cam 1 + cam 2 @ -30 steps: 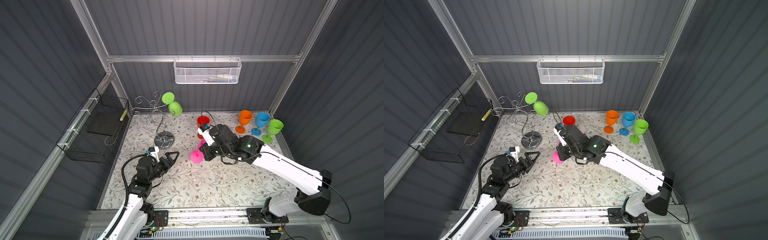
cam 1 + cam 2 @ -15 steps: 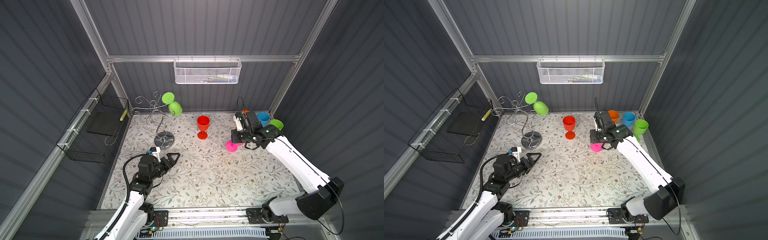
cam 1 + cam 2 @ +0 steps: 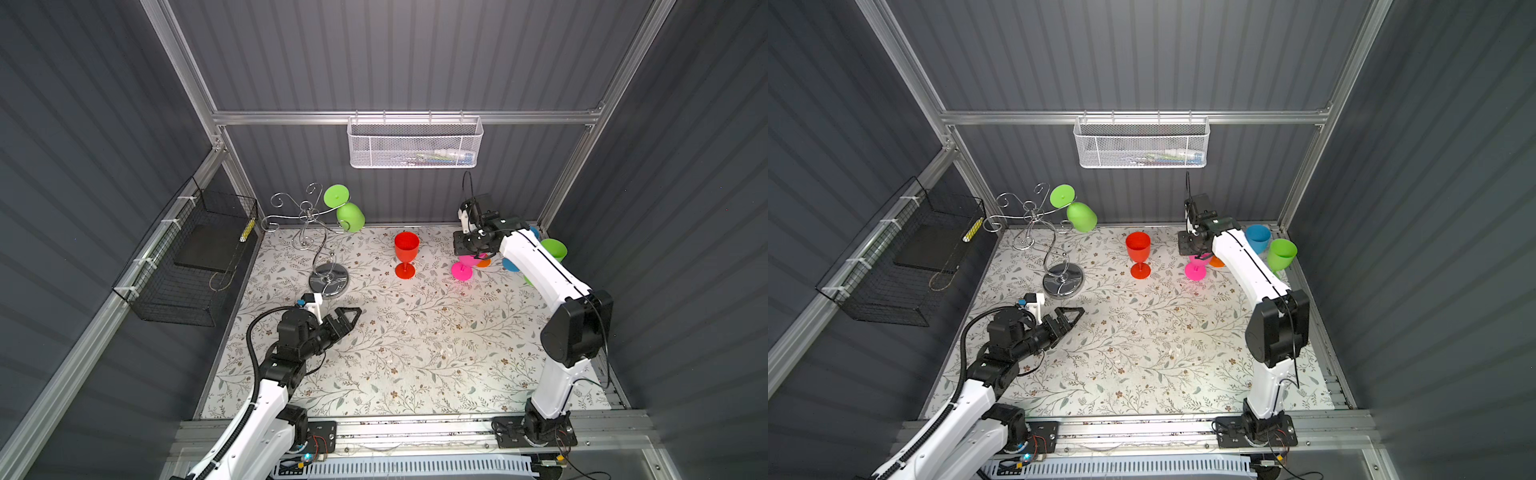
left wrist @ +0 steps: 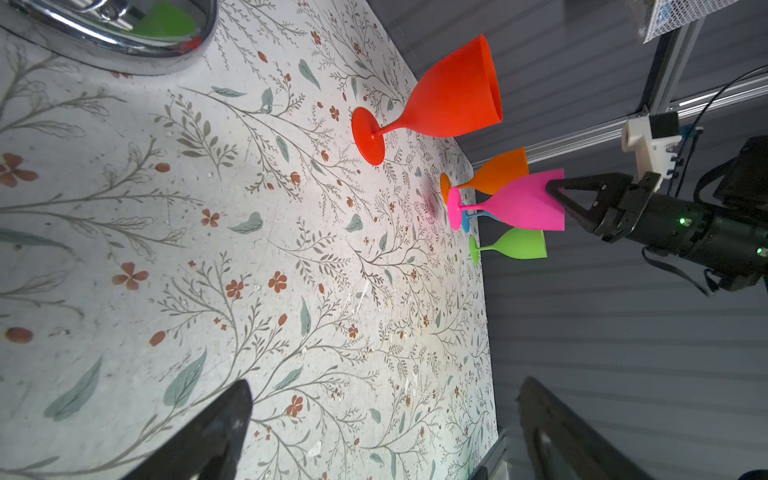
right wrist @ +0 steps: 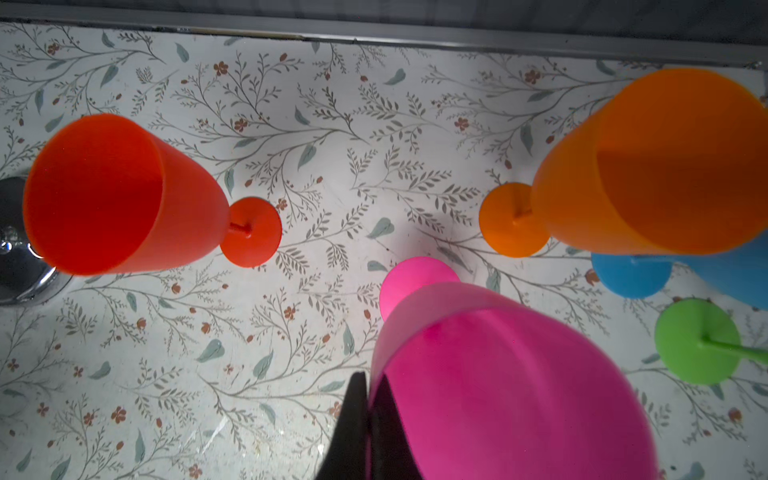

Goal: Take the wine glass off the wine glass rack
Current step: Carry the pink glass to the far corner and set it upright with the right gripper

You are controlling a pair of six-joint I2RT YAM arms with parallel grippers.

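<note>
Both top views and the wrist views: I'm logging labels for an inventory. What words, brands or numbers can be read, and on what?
None can be read.
In the white mesh basket, the coloured packs may carry print: too small and blurred.
In the black wire basket, the yellow strip: too small to tell.
The pink wine glass and the red wine glass: plain, no marking shown.

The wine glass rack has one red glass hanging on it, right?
No, not red. The one hanging on the wine glass rack is the green glass, as both top views show. The red glass stands on the table.
</note>
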